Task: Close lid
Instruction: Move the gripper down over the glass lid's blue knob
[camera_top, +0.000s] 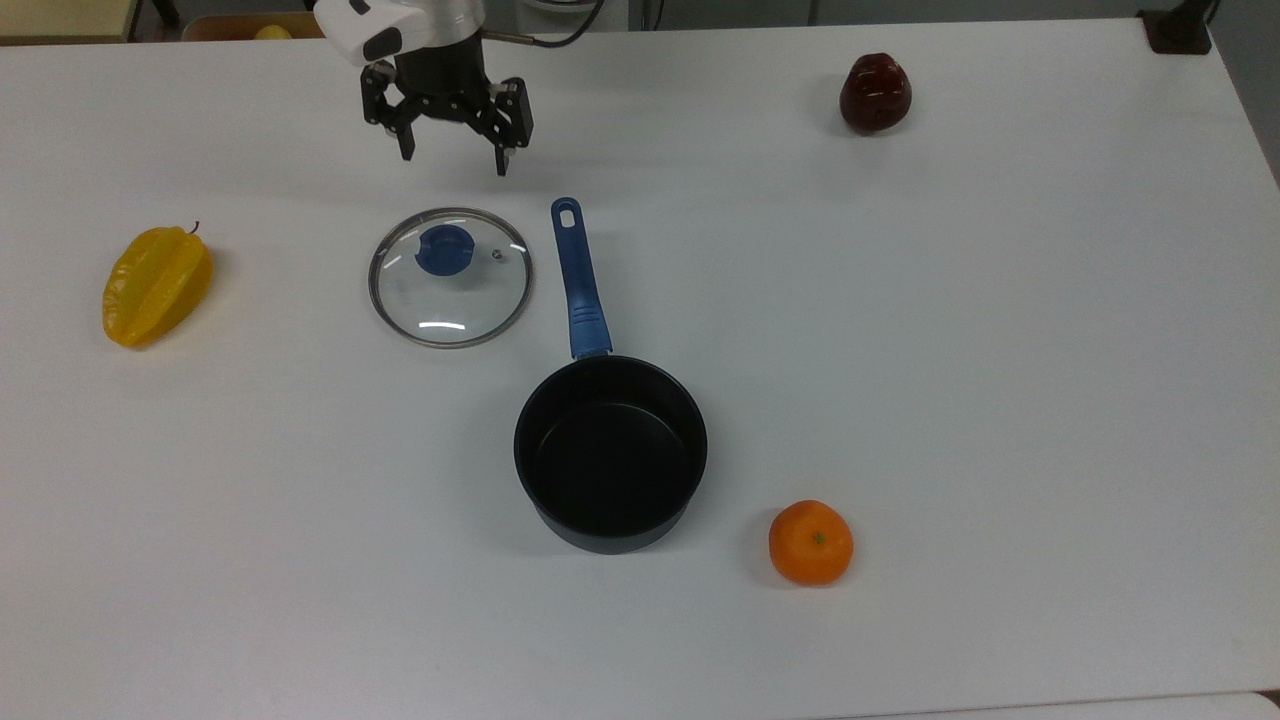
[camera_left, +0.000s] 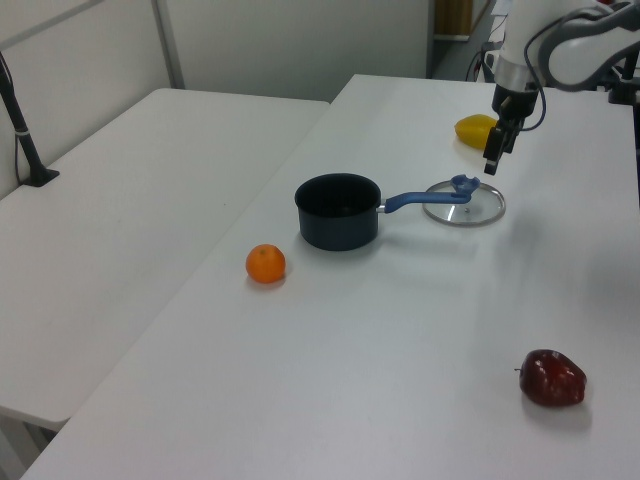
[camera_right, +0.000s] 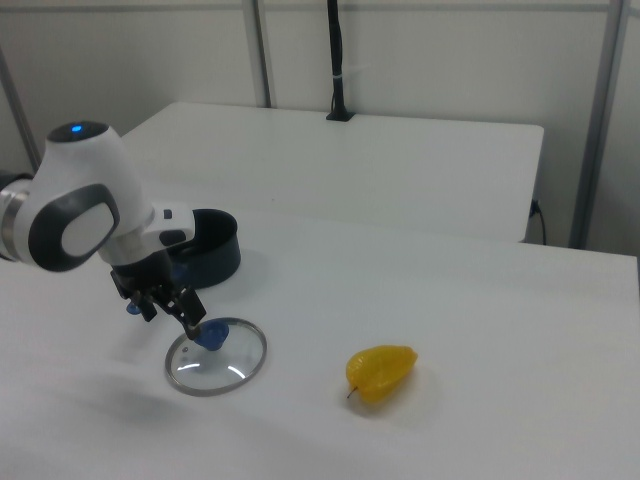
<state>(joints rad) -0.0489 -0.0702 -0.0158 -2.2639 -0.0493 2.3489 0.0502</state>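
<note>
A black saucepan (camera_top: 610, 452) with a blue handle (camera_top: 578, 280), an orange (camera_top: 810, 542), a yellow starfruit (camera_top: 155, 284) and a dark red fruit (camera_top: 874, 92) are spread across the white table (camera_top: 1000, 350).

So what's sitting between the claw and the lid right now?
Nothing. In the top view the open claw hangs beyond the lid, and the stretch between them is bare white table. The pan handle lies off to the top view's right.
</note>
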